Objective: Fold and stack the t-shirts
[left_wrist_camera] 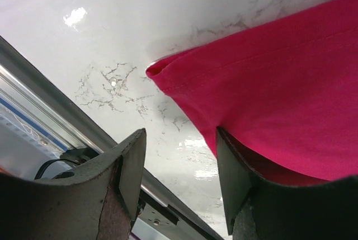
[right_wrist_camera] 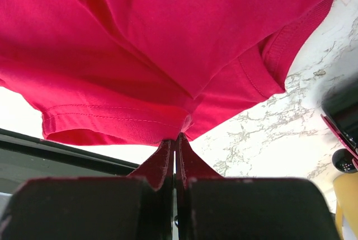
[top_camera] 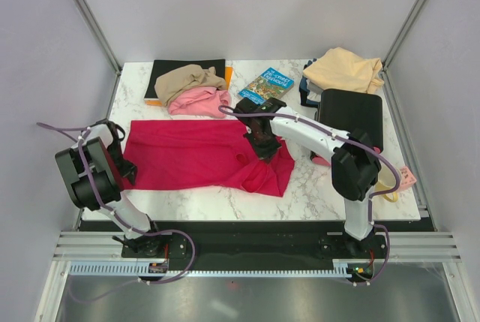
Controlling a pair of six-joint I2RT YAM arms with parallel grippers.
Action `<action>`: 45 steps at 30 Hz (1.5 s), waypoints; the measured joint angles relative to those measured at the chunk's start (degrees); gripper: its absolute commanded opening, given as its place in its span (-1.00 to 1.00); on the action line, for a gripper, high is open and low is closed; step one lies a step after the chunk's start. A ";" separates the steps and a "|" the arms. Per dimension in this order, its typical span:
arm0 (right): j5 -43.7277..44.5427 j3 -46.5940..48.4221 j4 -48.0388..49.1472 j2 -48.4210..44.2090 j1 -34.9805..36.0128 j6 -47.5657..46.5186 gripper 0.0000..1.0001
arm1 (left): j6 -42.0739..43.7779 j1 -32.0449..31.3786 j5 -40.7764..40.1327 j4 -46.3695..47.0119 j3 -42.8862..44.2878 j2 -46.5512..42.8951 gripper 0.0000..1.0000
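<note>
A: One of four shirts is in work. The red shirt [top_camera: 195, 153] lies spread across the near-left of the counter [top_camera: 322, 183]. The tan shirt [top_camera: 187, 78] and pink shirt [top_camera: 199, 102] are bunched far left by the black mat [top_camera: 161, 68], and the cream shirt [top_camera: 345, 70] is far right. Nothing is folded and there's no stack.

B: Hands?

A: The right hand [right_wrist_camera: 176, 138] is clamped shut on a gather of red cloth toward the shirt's right end. The left hand [left_wrist_camera: 180, 135] is part open at the shirt's left edge. The hem corner lies against one finger, with nothing between the two.

B: So first fold, grasp phase?

A: That's my read. Next, the left needs a finger under that hem, then it closes. After that both lift together and carry the edge across. The edge looks doubled there, so it should take both layers.
</note>
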 measured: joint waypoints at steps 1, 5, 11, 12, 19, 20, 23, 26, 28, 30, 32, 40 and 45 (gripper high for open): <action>-0.20 0.00 0.02 0.11 -0.44 -0.02 -1.00 | -0.07 0.07 -0.28 0.07 0.24 0.09 0.19; -0.70 0.02 0.02 0.17 -1.97 -0.07 -1.00 | -0.42 0.28 -1.40 0.26 1.03 0.09 0.18; -1.29 0.02 0.04 0.17 -3.56 -0.24 -1.00 | -0.68 0.59 -3.06 0.35 1.11 0.09 0.17; -1.46 0.02 0.04 0.17 -3.76 -0.24 -1.00 | -0.76 0.63 -3.34 0.37 1.11 0.09 0.17; -2.58 0.02 0.17 0.17 -4.50 -0.24 -1.00 | -1.53 0.85 -3.96 0.68 1.42 0.83 0.16; -2.69 0.02 0.17 0.17 -4.52 -0.24 -1.00 | -1.55 0.83 -4.13 0.74 1.66 1.03 0.15; -3.15 0.02 0.17 0.17 -4.52 -0.24 -1.00 | -1.75 0.85 -4.76 1.20 2.56 2.54 0.07; -3.67 0.00 0.17 0.17 -4.52 -0.24 -1.00 | -1.77 0.83 -4.87 0.87 3.34 3.65 0.03; -4.09 0.02 0.17 0.17 -4.57 -0.22 -1.00 | -1.77 0.83 -4.87 0.74 3.67 4.09 0.00; -4.24 0.00 0.17 0.17 -4.57 -0.22 -1.00 | -1.77 0.83 -4.87 0.63 3.89 4.37 -0.01; -4.39 0.02 0.17 0.17 -4.66 -0.24 -1.00 | -1.77 0.83 -4.85 0.57 4.02 4.59 -0.01; -4.85 0.02 0.17 0.17 -5.57 -0.22 -1.00 | -1.70 0.83 -4.83 0.83 3.63 4.48 0.06; -5.95 0.04 0.17 0.17 -6.51 -0.11 -1.00 | -1.62 0.83 -4.15 2.54 2.40 3.43 -0.51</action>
